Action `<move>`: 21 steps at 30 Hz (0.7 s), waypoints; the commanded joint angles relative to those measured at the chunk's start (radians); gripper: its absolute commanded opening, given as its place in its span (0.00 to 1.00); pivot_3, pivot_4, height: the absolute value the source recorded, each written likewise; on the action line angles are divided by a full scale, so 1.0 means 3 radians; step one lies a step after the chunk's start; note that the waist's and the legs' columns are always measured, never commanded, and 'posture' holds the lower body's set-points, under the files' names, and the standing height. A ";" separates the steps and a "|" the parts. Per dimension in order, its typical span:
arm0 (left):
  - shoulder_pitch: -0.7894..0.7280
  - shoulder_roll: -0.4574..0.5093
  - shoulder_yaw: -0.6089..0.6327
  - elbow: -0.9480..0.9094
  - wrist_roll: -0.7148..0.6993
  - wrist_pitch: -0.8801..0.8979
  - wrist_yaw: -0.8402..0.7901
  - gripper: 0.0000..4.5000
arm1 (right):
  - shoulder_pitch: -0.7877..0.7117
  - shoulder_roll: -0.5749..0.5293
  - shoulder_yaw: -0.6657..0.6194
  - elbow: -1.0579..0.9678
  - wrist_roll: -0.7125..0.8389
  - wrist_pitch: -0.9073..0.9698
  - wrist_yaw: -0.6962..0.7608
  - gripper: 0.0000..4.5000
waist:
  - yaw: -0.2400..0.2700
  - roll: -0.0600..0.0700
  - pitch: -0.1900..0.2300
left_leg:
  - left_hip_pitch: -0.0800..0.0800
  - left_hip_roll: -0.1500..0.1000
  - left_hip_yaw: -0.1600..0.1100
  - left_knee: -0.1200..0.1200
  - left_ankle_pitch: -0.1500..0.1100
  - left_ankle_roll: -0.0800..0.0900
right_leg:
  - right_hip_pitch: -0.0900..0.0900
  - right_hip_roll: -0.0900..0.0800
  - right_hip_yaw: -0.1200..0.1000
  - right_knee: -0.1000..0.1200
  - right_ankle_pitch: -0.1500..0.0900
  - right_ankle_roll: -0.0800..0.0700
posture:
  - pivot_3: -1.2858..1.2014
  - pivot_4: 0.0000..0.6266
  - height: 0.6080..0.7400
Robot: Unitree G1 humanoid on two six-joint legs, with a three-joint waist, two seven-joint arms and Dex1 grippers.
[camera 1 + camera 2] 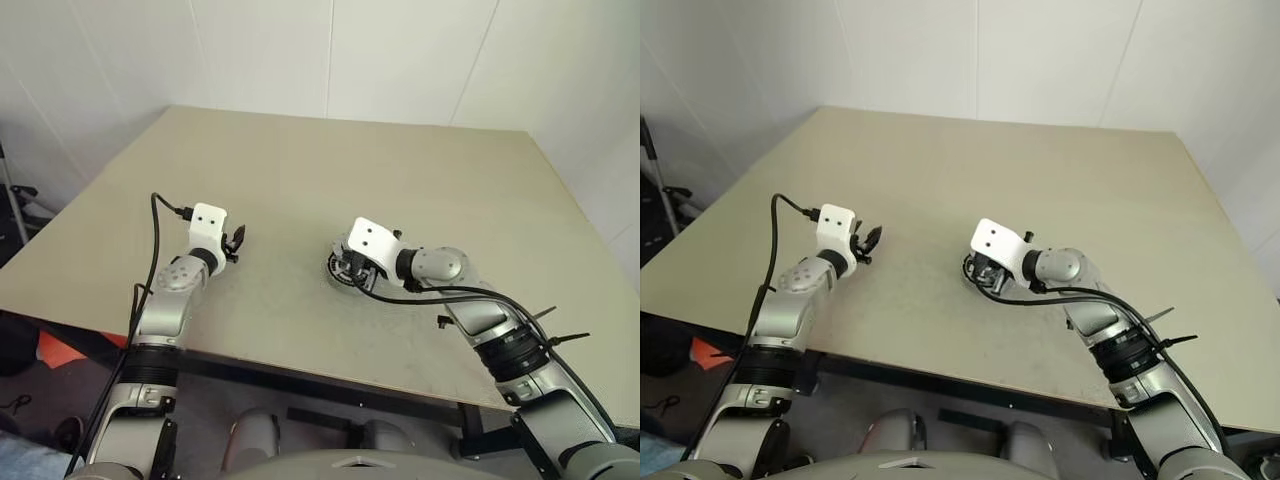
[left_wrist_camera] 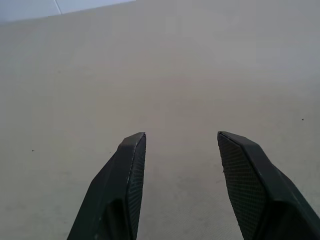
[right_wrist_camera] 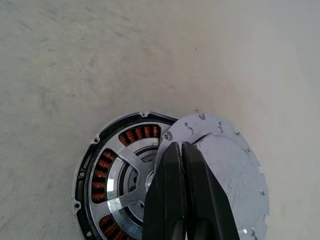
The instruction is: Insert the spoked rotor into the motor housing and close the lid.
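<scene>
Overlapping the motor housing (image 3: 107, 175), the lid (image 3: 225, 170) sits askew.

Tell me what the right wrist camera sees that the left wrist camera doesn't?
Right wrist view: the housing with copper windings and the rotor already sitting inside, plus the lid lying partly over it, held by the shut right gripper.

Left wrist view: the left gripper, open and holding nothing, over bare tabletop.

Both: two black fingers rising from the bottom edge, and the same beige table.
</scene>
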 commanded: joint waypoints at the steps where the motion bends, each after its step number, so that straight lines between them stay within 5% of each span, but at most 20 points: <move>1: -0.0083 0.0035 0.0043 -0.0073 0.0003 -0.0068 -0.0008 0.54 | 0.0044 -0.0030 -0.0251 -0.0288 0.0256 -0.0026 0.0080 0.01 | -0.0008 0.0000 0.0000 | 0.0002 0.0000 0.0000 -0.0001 0.0000 0.0000 | 0.0002 0.0000 0.0000 -0.0003 -0.0005 0.0009 | 0.52 0.00 1.00; 5: -0.0140 0.0027 0.0042 -0.0009 0.0003 -0.0090 -0.0003 0.54 | -0.0150 0.0319 -0.0702 -0.0092 0.0552 -0.0181 -0.0312 0.01 | -0.0035 0.0001 0.0001 | 0.0000 0.0003 0.0001 -0.0004 0.0001 -0.0001 | -0.0005 0.0003 0.0000 -0.0002 0.0006 -0.0008 | 0.52 0.00 1.00; 9: -0.0193 0.0002 0.0031 0.0010 0.0007 -0.0098 0.0002 0.54 | -0.0169 0.0209 -0.0598 0.0567 0.0246 -0.0712 -0.0399 0.05 | -0.0007 -0.0001 0.0000 | -0.0003 0.0002 0.0001 -0.0004 0.0002 -0.0004 | -0.0007 0.0003 0.0000 -0.0002 0.0006 -0.0009 | 0.52 0.00 1.00; 21: -0.0168 0.0025 0.0108 -0.0097 -0.0041 -0.0149 -0.0039 0.54 | -0.0056 0.0238 -0.0527 0.0587 0.0328 -0.0594 -0.0224 0.90 | -0.0019 -0.0001 0.0000 | -0.0040 0.0002 0.0002 -0.0004 -0.0001 0.0002 | -0.0043 0.0003 -0.0001 -0.0005 0.0007 -0.0011 | 0.52 0.00 1.00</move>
